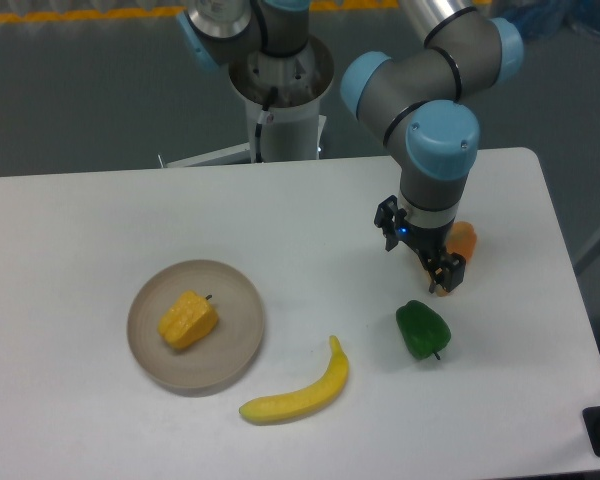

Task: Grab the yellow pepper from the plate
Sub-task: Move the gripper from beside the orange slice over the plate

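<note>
The yellow pepper (188, 319) is small, ribbed and yellow-orange, with a short dark stem. It lies on the round beige plate (235, 345) at the left front of the white table. My gripper (443, 278) points down over the right side of the table, far to the right of the plate. It hangs well above the table, behind a green pepper (422, 330). Its fingers look wide open, with an orange piece at them.
A long yellow banana (300, 390) lies in front, between the plate and the green pepper. The orange piece sits at the gripper's fingers. The arm's base (280, 100) stands at the back edge of the table.
</note>
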Robot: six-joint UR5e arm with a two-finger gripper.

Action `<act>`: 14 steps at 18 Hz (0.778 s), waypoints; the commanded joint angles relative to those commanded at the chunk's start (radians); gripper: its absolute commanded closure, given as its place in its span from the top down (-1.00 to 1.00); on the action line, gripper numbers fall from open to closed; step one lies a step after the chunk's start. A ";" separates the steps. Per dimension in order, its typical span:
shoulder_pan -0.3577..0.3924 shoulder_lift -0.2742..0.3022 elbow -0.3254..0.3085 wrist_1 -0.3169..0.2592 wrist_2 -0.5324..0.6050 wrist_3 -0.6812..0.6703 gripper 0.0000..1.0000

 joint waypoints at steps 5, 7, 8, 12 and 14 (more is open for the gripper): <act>-0.006 0.002 0.000 -0.002 0.000 -0.002 1.00; -0.014 0.008 -0.005 -0.003 -0.009 -0.018 1.00; -0.023 0.012 -0.018 -0.003 -0.011 -0.018 1.00; -0.106 0.060 -0.066 -0.005 -0.018 -0.124 1.00; -0.167 0.057 -0.067 -0.005 -0.018 -0.181 1.00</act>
